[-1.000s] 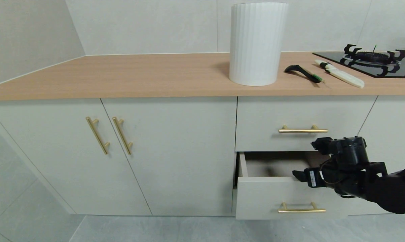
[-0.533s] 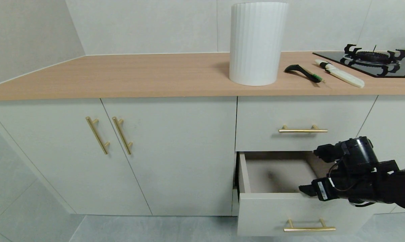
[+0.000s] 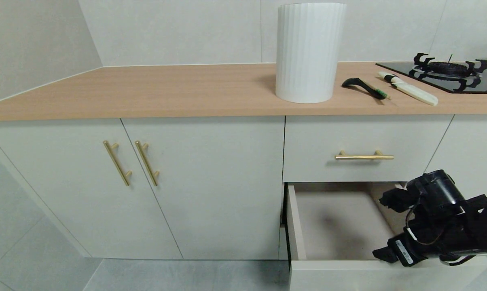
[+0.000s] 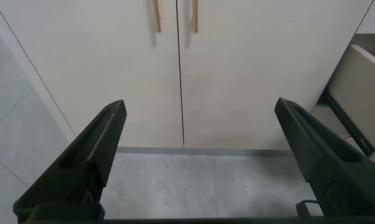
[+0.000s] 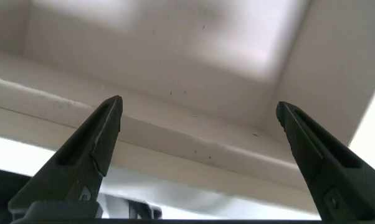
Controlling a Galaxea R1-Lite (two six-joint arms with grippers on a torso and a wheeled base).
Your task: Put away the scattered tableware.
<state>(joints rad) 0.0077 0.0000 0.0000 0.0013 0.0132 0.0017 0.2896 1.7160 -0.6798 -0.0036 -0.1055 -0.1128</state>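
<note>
The left gripper (image 4: 200, 109) hangs wide open and empty before the cabinet doors (image 4: 237, 62). On the countertop (image 3: 166, 89), right of the white ribbed canister (image 3: 310, 52), lie a black-handled utensil (image 3: 365, 88) and a white knife (image 3: 413, 91), near each other. Both look light, stiff and probably slippery, best pinched across their handles. The right gripper (image 3: 387, 226), spread and empty, sits at the pulled-out lower drawer (image 3: 294, 222).

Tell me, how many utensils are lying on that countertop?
2: a black-handled utensil just right of the white ribbed container, and a long white utensil beside it, near the stove. The container could hide others.
</note>
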